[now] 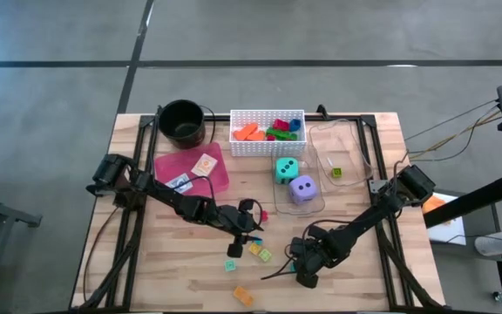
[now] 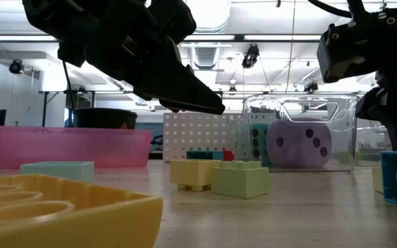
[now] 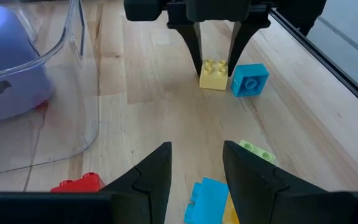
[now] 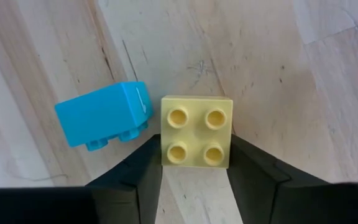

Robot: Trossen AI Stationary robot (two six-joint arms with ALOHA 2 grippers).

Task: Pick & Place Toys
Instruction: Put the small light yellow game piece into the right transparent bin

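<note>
- High view: the wooden table (image 1: 172, 270) holds a white basket (image 1: 267, 144) with toys inside.
- Right gripper (image 4: 194, 171) has its two fingers touching both sides of a yellow block (image 4: 196, 130), near the table's front.
- Blue block (image 4: 103, 116) lies just beside it.
- Left gripper (image 3: 194, 174) is spread apart, holding nothing.

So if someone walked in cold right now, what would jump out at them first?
Probably the right gripper at the table's front, its fingers on either side of a pale yellow block, with a blue block lying right beside it. Next, the teal die and purple die inside the clear container near the middle, and the white basket of bright blocks at the back. The left gripper hovers open over loose blocks.
</note>
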